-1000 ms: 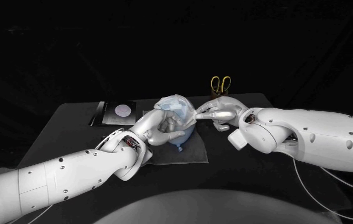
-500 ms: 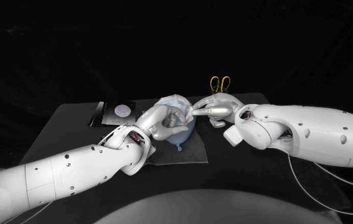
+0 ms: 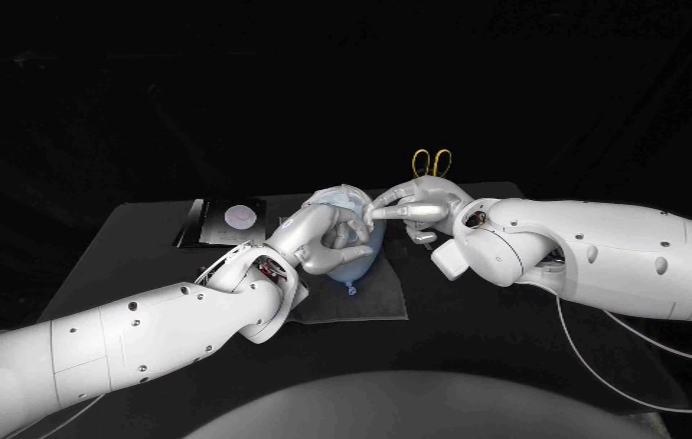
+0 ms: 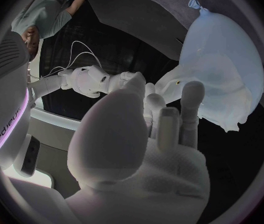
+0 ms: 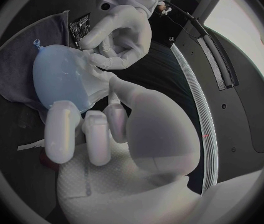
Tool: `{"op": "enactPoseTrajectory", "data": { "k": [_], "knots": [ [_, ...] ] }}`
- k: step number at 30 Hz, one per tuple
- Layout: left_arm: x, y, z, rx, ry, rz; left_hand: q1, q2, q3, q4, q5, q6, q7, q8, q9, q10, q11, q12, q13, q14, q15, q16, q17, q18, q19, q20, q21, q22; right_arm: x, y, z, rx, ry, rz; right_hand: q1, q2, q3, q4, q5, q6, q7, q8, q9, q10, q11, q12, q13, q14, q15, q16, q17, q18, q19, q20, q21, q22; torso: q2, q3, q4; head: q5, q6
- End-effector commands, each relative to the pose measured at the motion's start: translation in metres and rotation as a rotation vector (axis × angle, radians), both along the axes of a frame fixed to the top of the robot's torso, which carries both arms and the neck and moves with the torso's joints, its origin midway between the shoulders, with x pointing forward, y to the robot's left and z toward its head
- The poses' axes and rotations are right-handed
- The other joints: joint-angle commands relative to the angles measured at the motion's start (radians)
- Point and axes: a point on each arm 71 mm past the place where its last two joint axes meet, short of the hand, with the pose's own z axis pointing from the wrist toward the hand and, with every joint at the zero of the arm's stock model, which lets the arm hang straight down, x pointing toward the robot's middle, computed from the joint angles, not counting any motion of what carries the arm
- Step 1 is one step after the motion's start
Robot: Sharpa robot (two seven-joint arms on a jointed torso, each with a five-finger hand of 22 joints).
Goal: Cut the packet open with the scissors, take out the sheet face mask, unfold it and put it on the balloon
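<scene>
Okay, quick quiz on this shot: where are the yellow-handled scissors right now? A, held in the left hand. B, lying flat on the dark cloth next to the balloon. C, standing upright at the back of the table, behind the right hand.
C: the scissors stand with their yellow handles up just behind the right hand, which is busy at the balloon.

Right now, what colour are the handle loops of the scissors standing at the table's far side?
Yellow. The upright scissors show both handle loops best in the head view.
</scene>
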Motion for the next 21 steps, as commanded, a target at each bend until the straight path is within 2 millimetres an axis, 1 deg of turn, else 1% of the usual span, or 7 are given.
{"op": "enactPoseTrajectory", "data": {
  "k": [1, 2, 4, 8, 12, 17, 21],
  "knots": [
    [0.0004, -0.0026, 0.0022, -0.008, -0.007, -0.002, 0.004, -0.003, -0.005, 0.005, -0.004, 0.000, 0.008, -0.007, -0.006, 0.007, 0.002, 0.004, 0.001, 0.014, -0.001, 0.005, 0.015, -0.011, 0.011, -0.001, 0.010, 0.014, -0.0002, 0.0032, 0.0016, 0.010, -0.008, 0.006, 0.000, 0.012, 0.007, -0.001, 0.007, 0.007, -0.002, 0.003, 0.012, 0.022, -0.002, -0.004, 0.078, 0.106, -0.008, 0.003, 0.263, -0.004, 0.049, -0.004, 0.000, 0.196, 0.000, 0.0002, -0.0004, 0.001, 0.000],
    [0.0007, -0.0027, 0.0018, -0.005, -0.002, 0.003, 0.002, -0.003, -0.006, 0.006, -0.004, -0.003, 0.009, -0.010, -0.008, 0.008, 0.002, 0.005, 0.003, 0.015, 0.000, 0.006, 0.018, -0.012, 0.013, -0.001, 0.012, 0.017, -0.0003, 0.0039, 0.0018, 0.011, -0.008, 0.007, 0.000, 0.012, 0.007, -0.001, 0.007, 0.007, -0.002, 0.003, 0.012, 0.022, -0.002, -0.004, 0.078, 0.106, -0.008, 0.003, 0.263, -0.004, 0.049, -0.004, 0.000, 0.196, -0.001, 0.0008, -0.0004, 0.001, 0.000],
    [0.0015, -0.0024, 0.0010, 0.000, 0.007, 0.013, -0.017, -0.010, -0.021, 0.010, -0.004, -0.018, 0.018, -0.025, -0.017, 0.003, 0.010, -0.002, -0.007, 0.017, 0.004, 0.006, 0.020, -0.013, 0.016, 0.000, 0.015, 0.020, -0.0005, 0.0048, 0.0021, 0.011, -0.008, 0.009, 0.000, 0.012, 0.007, -0.001, 0.007, 0.007, -0.002, 0.003, 0.012, 0.022, -0.002, -0.004, 0.078, 0.106, -0.008, 0.003, 0.263, -0.004, 0.049, -0.004, 0.000, 0.196, -0.001, 0.0007, -0.0009, 0.000, 0.000],
    [0.0032, -0.0017, -0.0010, 0.014, 0.030, 0.032, -0.036, -0.010, -0.036, 0.010, -0.004, -0.027, 0.026, -0.033, -0.023, -0.007, 0.017, -0.008, -0.016, 0.019, 0.011, 0.006, 0.025, -0.015, 0.019, 0.005, 0.019, 0.027, -0.0008, 0.0058, 0.0027, 0.011, -0.010, 0.010, 0.000, 0.012, 0.007, -0.001, 0.007, 0.007, -0.002, 0.003, 0.012, 0.022, -0.002, -0.004, 0.078, 0.106, -0.008, 0.003, 0.263, -0.004, 0.049, -0.004, 0.000, 0.196, 0.000, 0.0010, -0.0015, 0.001, 0.000],
    [0.0047, -0.0013, -0.0032, 0.030, 0.056, 0.051, -0.055, -0.007, -0.053, 0.010, -0.004, -0.031, 0.029, -0.037, -0.027, -0.006, 0.021, -0.007, -0.011, 0.021, 0.015, 0.007, 0.030, -0.016, 0.024, 0.009, 0.024, 0.035, -0.0009, 0.0064, 0.0033, 0.011, -0.012, 0.009, -0.001, 0.012, 0.009, -0.001, 0.007, 0.007, -0.002, 0.004, 0.013, 0.021, -0.002, -0.008, 0.076, 0.106, -0.009, 0.003, 0.263, -0.004, 0.049, -0.004, 0.000, 0.196, 0.000, 0.0007, -0.0014, -0.001, 0.000],
    [0.0054, -0.0007, -0.0043, 0.039, 0.071, 0.062, -0.063, -0.003, -0.069, 0.009, -0.004, -0.019, 0.026, -0.027, -0.023, 0.004, 0.019, 0.002, 0.005, 0.022, 0.015, 0.007, 0.032, -0.015, 0.025, 0.011, 0.027, 0.038, -0.0005, 0.0061, 0.0034, 0.011, -0.014, 0.007, -0.001, 0.012, 0.009, -0.001, 0.007, 0.007, -0.002, 0.004, 0.013, 0.021, -0.002, -0.008, 0.076, 0.106, -0.009, 0.003, 0.263, -0.004, 0.049, -0.004, 0.000, 0.196, 0.000, 0.0003, -0.0007, -0.003, 0.000],
    [0.0063, 0.0009, -0.0049, 0.043, 0.075, 0.073, -0.062, 0.001, -0.085, 0.008, -0.004, -0.008, 0.019, -0.010, -0.016, 0.023, 0.014, 0.020, 0.038, 0.025, 0.011, 0.008, 0.040, -0.016, 0.028, 0.009, 0.031, 0.044, -0.0001, 0.0056, 0.0035, 0.009, -0.015, 0.004, -0.001, 0.012, 0.009, -0.001, 0.007, 0.007, -0.002, 0.004, 0.013, 0.021, -0.002, -0.008, 0.076, 0.106, -0.009, 0.003, 0.263, -0.004, 0.049, -0.004, 0.000, 0.196, 0.000, 0.0006, 0.0000, -0.003, 0.000]
  ]
}}
